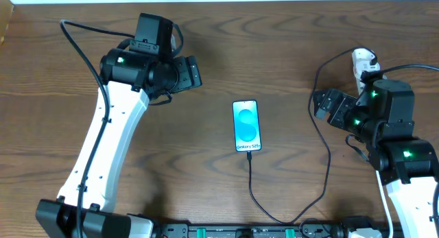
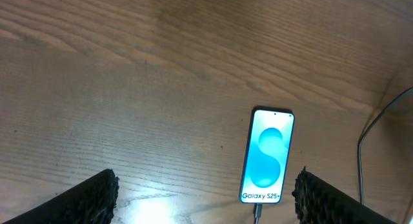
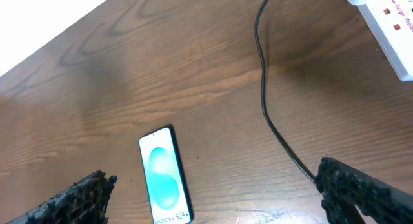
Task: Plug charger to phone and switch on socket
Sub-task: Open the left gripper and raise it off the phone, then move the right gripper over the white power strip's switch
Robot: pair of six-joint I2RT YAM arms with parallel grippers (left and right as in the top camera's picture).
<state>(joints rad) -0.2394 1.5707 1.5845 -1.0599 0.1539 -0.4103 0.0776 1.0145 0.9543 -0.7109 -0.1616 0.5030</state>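
1. The right gripper (image 1: 319, 104) is held with its jaws wide apart and nothing between them, above the desk (image 1: 274, 46) and just beside the socket (image 3: 387, 24).
2. The left gripper (image 1: 192, 72) is likewise spread and empty, raised over bare wood and well apart from the phone (image 1: 246, 126).
3. The phone is seen lying flat near the middle of the desk, screen up and lit, between the two arms.
4. The charger (image 3: 263, 88) is seen meeting the phone's short end where the white text is printed. From there its black cable is looped toward the front edge of the desk and back up to the socket.
5. The plugging step is therefore judged to be done, though how fully the tip is seated cannot be told.
6. The step in hand is judged to be switching on the socket, which is partly hidden under the right arm in the overhead view.
7. Red markings are visible on the socket, but the switch position cannot be read.
8. For the next move, the right gripper would need to be brought over the switch and pressed down on it, probably with one fingertip, without the cable being dragged.
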